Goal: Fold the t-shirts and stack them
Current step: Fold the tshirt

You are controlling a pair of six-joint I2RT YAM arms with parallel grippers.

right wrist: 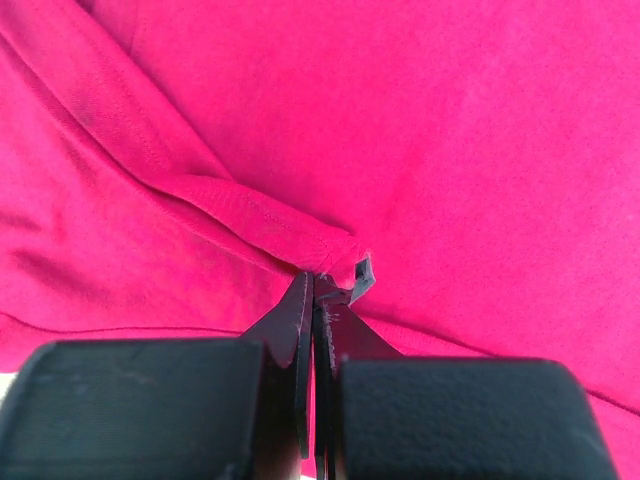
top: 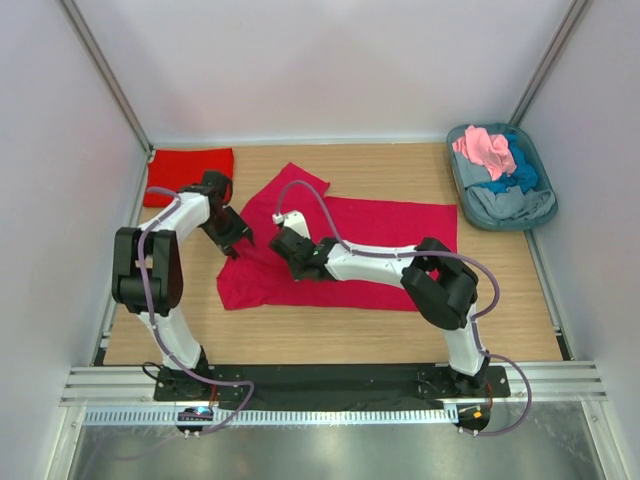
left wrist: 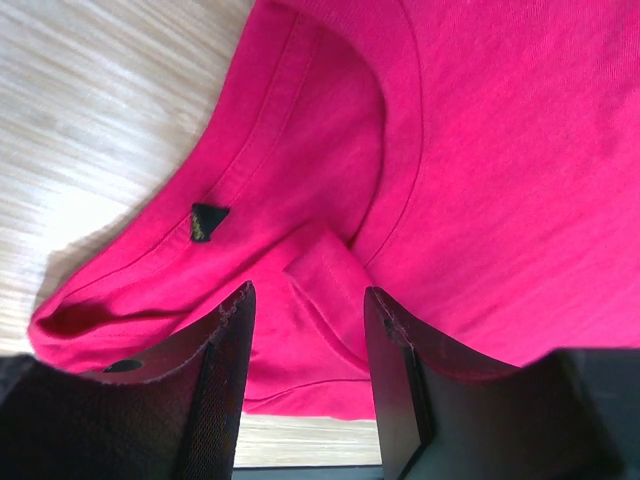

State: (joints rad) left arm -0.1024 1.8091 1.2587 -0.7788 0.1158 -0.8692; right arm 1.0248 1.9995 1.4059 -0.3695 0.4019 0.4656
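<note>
A crimson t-shirt [top: 380,245] lies spread on the wooden table, rumpled at its left end. My left gripper [top: 238,242] is open just above that end. In the left wrist view its jaws [left wrist: 308,320] straddle a fold below the collar, near a small black tag [left wrist: 207,222]. My right gripper [top: 284,242] is shut low on the shirt beside it. The right wrist view shows the gripper [right wrist: 318,282] pinching a hemmed fold of the crimson cloth [right wrist: 250,215]. A scarlet t-shirt [top: 188,175] lies folded at the back left.
A grey-blue oval tub [top: 462,190] at the back right holds a pink shirt [top: 485,148], a blue one [top: 522,172] and a grey one [top: 510,205]. White walls close in the table on three sides. Bare wood [top: 330,330] shows in front of the shirt.
</note>
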